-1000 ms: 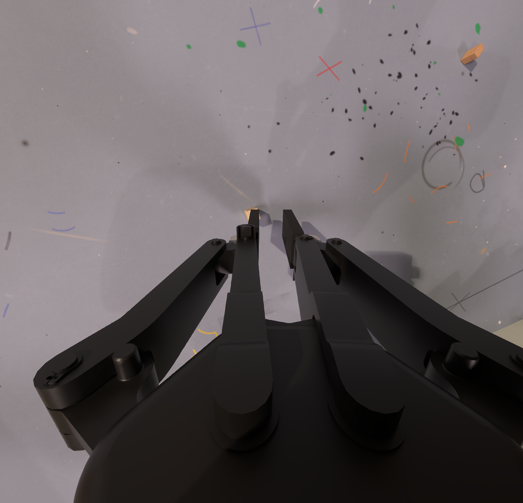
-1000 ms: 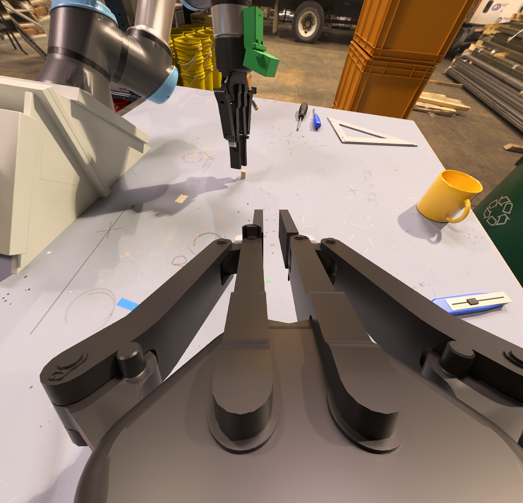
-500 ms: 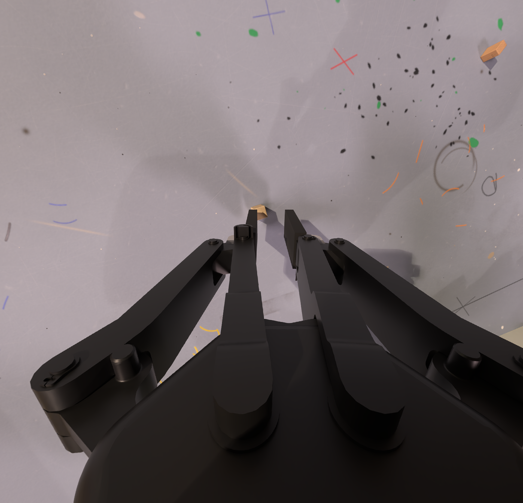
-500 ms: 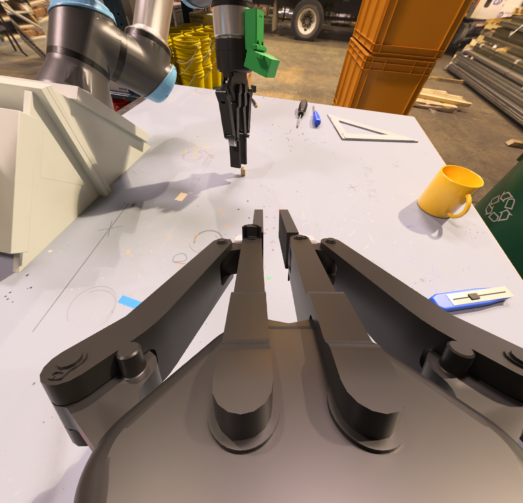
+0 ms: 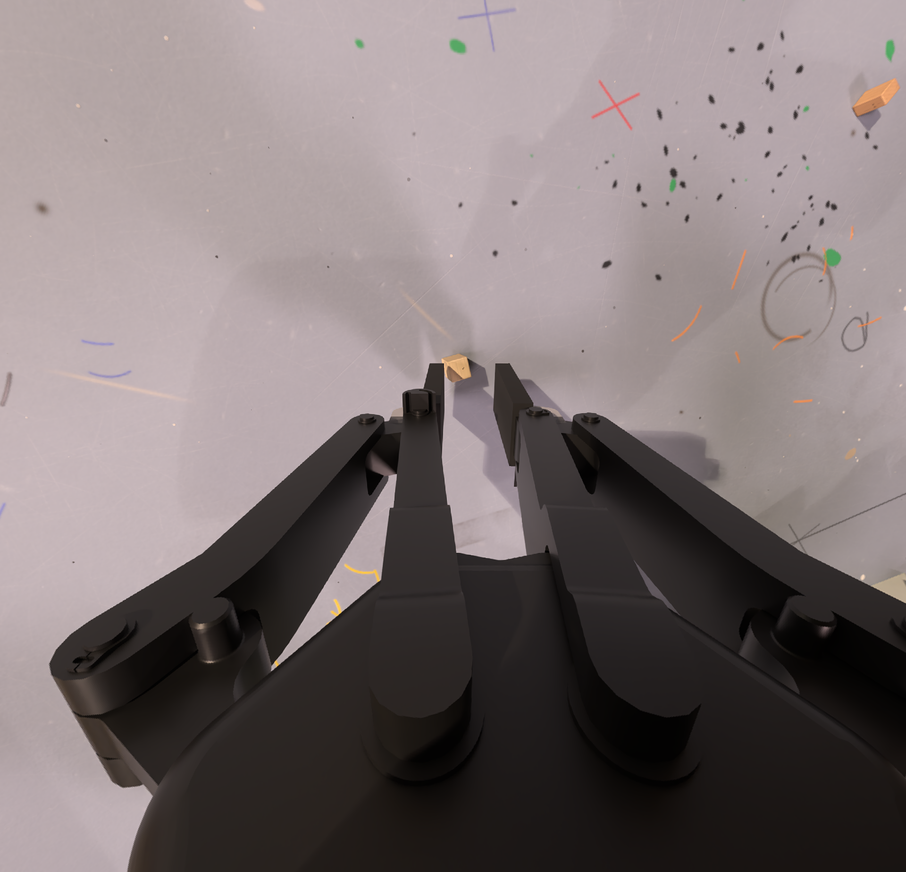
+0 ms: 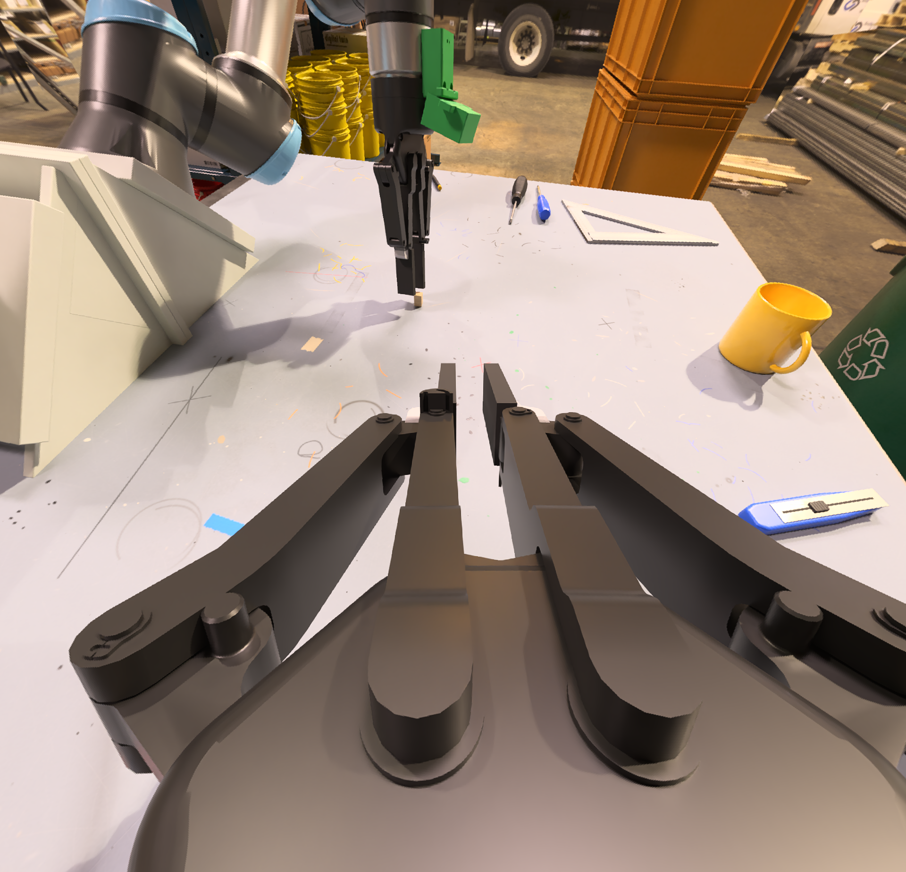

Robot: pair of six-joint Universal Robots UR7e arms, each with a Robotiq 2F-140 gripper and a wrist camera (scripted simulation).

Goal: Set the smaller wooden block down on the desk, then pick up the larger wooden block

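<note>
Small block [image 5: 456,368] on the desk [image 5: 245,161], just beyond our left gripper [image 5: 468,375].

We see our left jaws slightly spread around nothing, the block beside the left fingertip; whether they touch we cannot tell. The large block [image 5: 876,97] lies well apart, upper right, past black specks, nothing standing between. Our right gripper [image 6: 469,375] hovers with jaws narrowly parted and empty. Around it: yellow mug [image 6: 774,328], blue knife [image 6: 814,507], set square [image 6: 637,225], screwdrivers [image 6: 515,196], beige housing [image 6: 98,279].

A yellow mug [image 6: 774,328] stands off to the tool's right — a blue utility knife [image 6: 814,510] lies nearer. Far ahead lie a screwdriver [image 6: 515,197], a blue pen [image 6: 542,206] and a set square [image 6: 637,228]; a pale bin [image 6: 98,260] sits left.
</note>
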